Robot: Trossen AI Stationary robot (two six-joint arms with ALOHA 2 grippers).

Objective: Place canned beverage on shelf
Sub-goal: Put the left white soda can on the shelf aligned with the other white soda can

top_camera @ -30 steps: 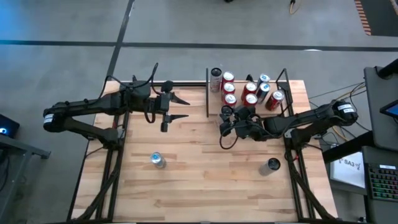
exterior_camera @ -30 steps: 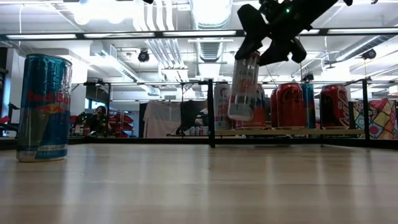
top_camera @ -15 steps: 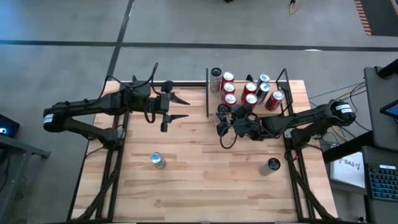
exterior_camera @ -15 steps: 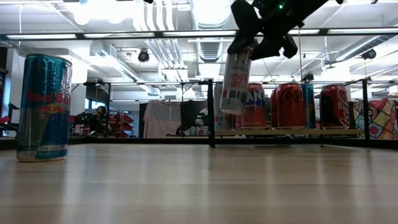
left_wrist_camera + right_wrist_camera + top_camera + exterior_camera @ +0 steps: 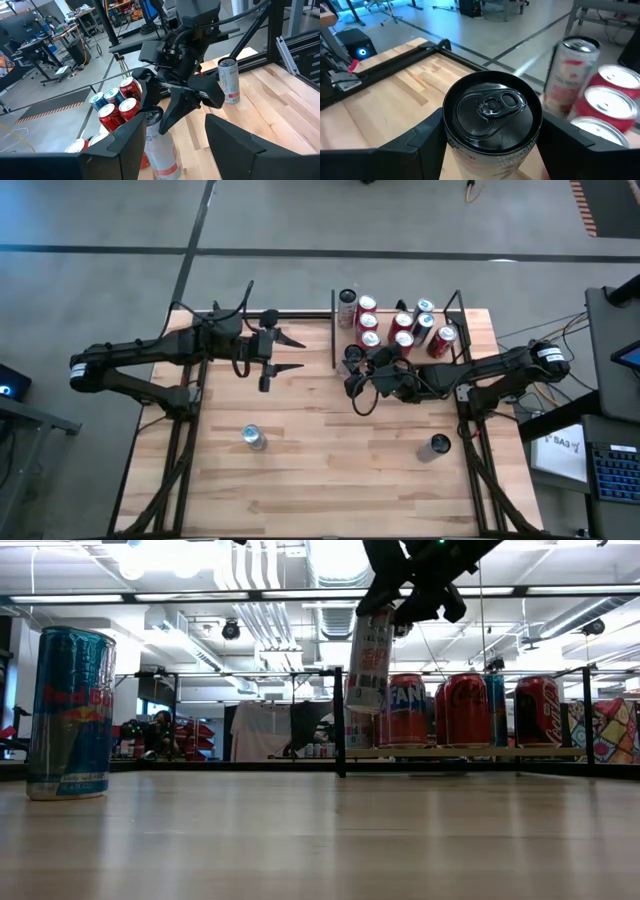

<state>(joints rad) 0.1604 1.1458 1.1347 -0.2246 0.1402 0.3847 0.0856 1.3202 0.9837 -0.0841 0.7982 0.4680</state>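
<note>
We count two loose cans on the open tabletop short of the shelf (image 5: 447, 330): a blue Red Bull can (image 5: 253, 437) well to the left and a dark-topped can (image 5: 436, 445) toward the right edge. Nearer the shelf, the right gripper (image 5: 355, 370) is clamped on a white can (image 5: 369, 660), held tilted in the air just by the shelf's left front corner post. On the shelf we count about eight cans, mostly red ones (image 5: 403, 339). The low view shows the lift; the high view hides it. The left gripper (image 5: 292, 352) hangs left of the shelf, fingers spread, holding nothing.
</note>
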